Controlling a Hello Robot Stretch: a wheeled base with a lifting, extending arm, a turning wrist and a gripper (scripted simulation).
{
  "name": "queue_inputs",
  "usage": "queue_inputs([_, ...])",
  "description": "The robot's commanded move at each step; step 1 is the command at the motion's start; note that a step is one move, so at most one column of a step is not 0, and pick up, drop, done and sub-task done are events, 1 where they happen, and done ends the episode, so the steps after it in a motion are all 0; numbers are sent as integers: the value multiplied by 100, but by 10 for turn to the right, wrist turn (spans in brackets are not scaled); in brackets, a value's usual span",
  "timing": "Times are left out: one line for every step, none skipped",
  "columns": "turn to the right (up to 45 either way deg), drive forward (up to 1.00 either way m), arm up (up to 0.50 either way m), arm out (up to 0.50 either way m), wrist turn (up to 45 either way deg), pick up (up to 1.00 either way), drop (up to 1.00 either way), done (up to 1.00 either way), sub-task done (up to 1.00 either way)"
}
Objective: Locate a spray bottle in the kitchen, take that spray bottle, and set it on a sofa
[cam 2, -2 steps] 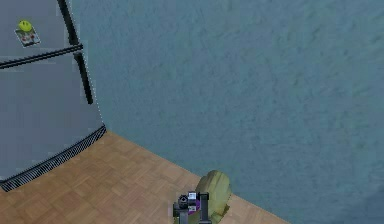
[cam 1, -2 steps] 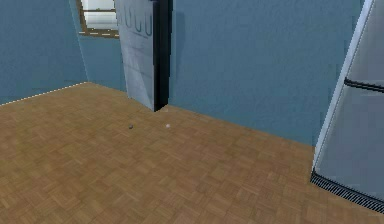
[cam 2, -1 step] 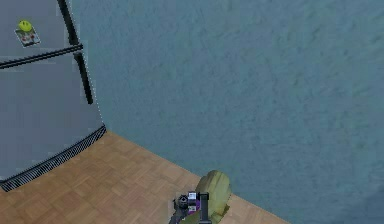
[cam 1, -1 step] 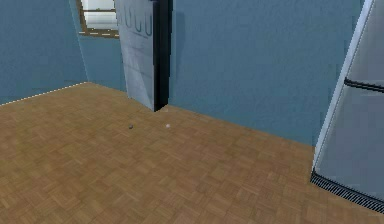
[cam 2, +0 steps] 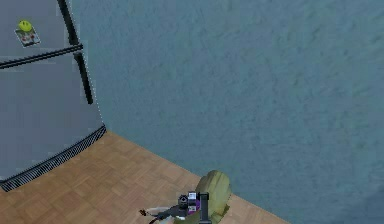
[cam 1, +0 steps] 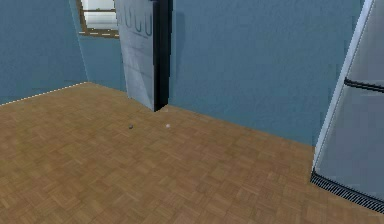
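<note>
Open wood floor (cam 1: pixel 120 160) hemmed by a blue wall (cam 2: pixel 250 90) and the fridge (cam 2: pixel 40 100).
My gripper (cam 2: pixel 155 212) sits low near the wall's foot, with a rounded yellow-green thing (cam 2: pixel 214 193) close by it. I cannot tell whether I hold it. Ahead, bare floor reaches a grey door (cam 1: pixel 140 50).

One fridge (cam 1: pixel 355 120), one door (cam 1: pixel 140 60) — one window (cam 1: pixel 98 15)

Wood-parquet floor (cam 1: pixel 120 170), matt blue wall (cam 1: pixel 250 60), smooth grey metallic fridge (cam 2: pixel 40 110).
</note>
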Motion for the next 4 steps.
queue_inputs([0, 0, 0, 0, 450, 0, 0, 0, 0])
queue_inputs([0, 0, 0, 0, 360, 0, 0, 0, 0])
queue_inputs([0, 0, -30, 0, 0, 0, 0, 0, 0])
queue_inputs([0, 0, 10, 0, 0, 0, 0, 0, 0])
